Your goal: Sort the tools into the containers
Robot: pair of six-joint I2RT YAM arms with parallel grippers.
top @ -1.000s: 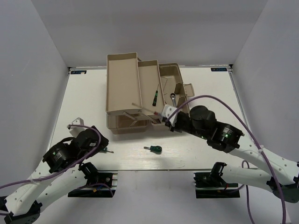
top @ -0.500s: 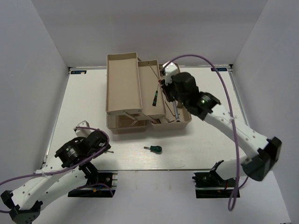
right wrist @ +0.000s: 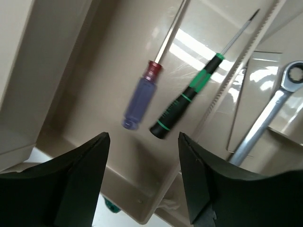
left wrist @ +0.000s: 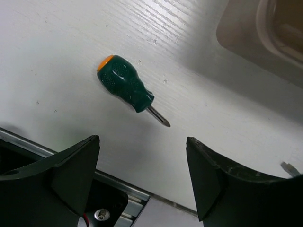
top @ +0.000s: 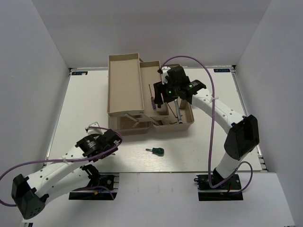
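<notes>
Here, stubby screwdriver (left wrist: 125, 90), dark green handle, orange cap

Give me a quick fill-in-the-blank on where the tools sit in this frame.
The stubby green screwdriver lies on the ___, outside the toolbox. The red-collared screwdriver and the thin black-green screwdriver are side by side inside one ___. The left gripper and right gripper are both ___.
Missing: table; tray; open.
</notes>
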